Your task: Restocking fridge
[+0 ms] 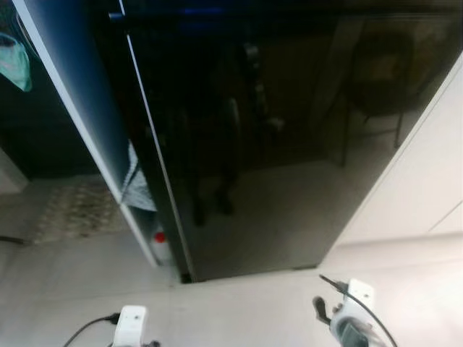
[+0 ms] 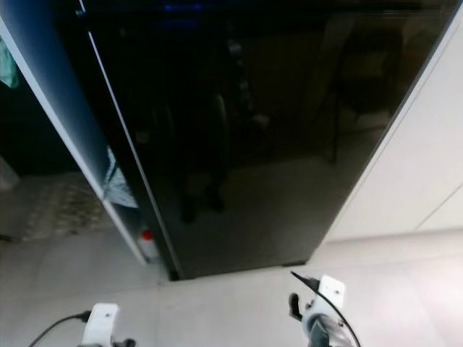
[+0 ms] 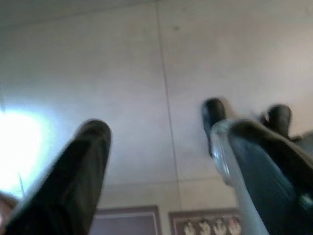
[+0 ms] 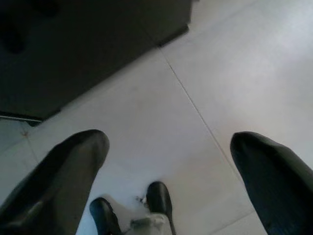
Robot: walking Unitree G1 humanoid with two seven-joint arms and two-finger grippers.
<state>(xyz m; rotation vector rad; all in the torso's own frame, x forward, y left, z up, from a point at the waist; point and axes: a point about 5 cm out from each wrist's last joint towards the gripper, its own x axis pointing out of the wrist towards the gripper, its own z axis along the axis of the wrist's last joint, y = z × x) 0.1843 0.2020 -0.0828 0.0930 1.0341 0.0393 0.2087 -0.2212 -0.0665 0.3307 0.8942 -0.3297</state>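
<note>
Two end effectors hang low at the robot's sides while it stands facing the fridge (image 1: 282, 144), whose tall black glossy door is shut and reflects the room. That closed door is probably why nothing is held yet: by my reading, restocking has to begin with opening it, and both arms need to be free for that.

On the robot's left of the fridge a narrow gap runs beside a white panel (image 1: 79, 108), and a small bottle with a red cap (image 1: 160, 244) stands on the floor in that gap, apparently just stored out of the way. A patterned mat (image 1: 72, 210) lies farther to the left on the pale tiled floor (image 1: 253, 303). White cabinet fronts (image 1: 427, 173) stand on the right of the fridge.

The left end effector (image 3: 161, 161) points down at the tiles, its two black fingers spread wide with nothing between them. The right end effector (image 4: 171, 166) is likewise released and empty, fingers well apart, aimed at the floor close to the fridge's lower corner. Both arms look idle, wrists near the lower edge of the head views, well apart from the door. No handle can be made out on the dark front.
</note>
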